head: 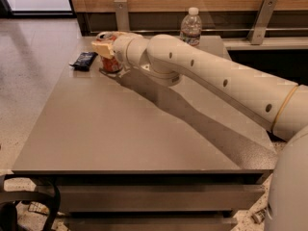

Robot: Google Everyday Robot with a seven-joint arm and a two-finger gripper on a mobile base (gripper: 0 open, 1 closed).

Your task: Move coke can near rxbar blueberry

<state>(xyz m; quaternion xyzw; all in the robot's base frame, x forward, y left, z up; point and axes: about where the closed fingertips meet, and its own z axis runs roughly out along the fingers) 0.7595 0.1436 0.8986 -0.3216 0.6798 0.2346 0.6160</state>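
My claw (107,49) was opening around the coke can (111,64), upright on the desk (120,129) — the rxbar blueberry (84,60) lay just beside it.

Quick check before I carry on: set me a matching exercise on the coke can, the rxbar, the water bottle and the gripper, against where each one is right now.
Things:
1. coke can
2. rxbar blueberry
3. water bottle
4. gripper

Places:
A. lying flat near the far left edge of the table
B. standing at the back edge, behind the arm
C. against the can's upper part
D. standing upright just right of the bar

Pairs: 1-D, 2-A, 3-B, 4-C.
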